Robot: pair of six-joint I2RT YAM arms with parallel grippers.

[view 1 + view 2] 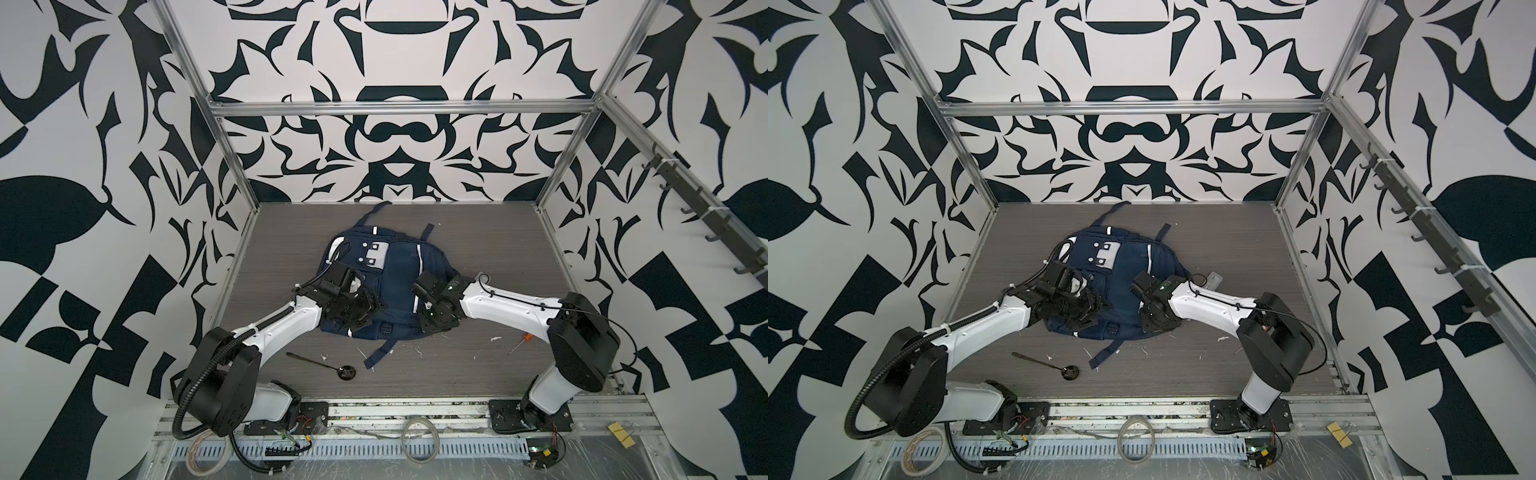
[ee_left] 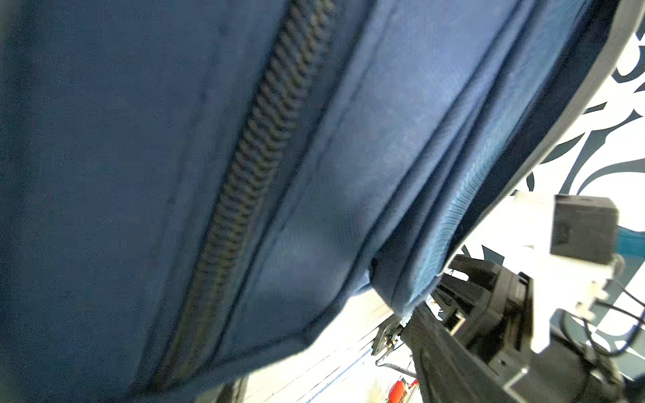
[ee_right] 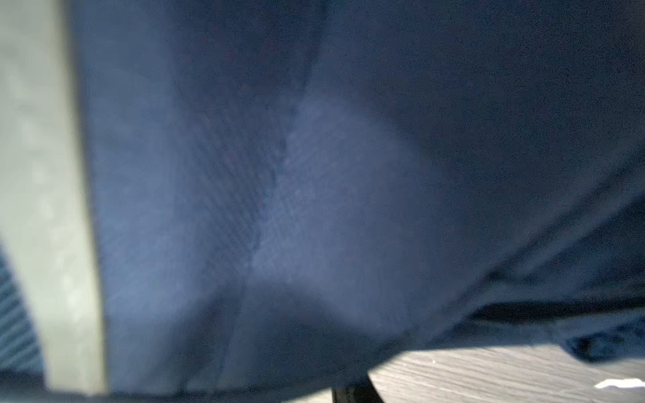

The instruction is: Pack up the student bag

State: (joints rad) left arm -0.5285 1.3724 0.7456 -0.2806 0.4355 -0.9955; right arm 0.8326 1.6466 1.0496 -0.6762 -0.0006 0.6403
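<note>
The student bag is a navy backpack with white stripes and a grey buckle patch, lying flat in the middle of the table. My left gripper rests on its near left part. In the left wrist view the bag's fabric and a zipper fill the frame and hide those jaws. My right gripper is at the bag's near right edge. Folds of the raised edge converge into the right gripper, which is shut on them. Blue fabric fills the right wrist view.
A dark spoon lies on the grey wood table in front of the bag. An orange-handled small tool lies near the right arm. A bag strap trails toward the front. Patterned walls enclose the table on three sides.
</note>
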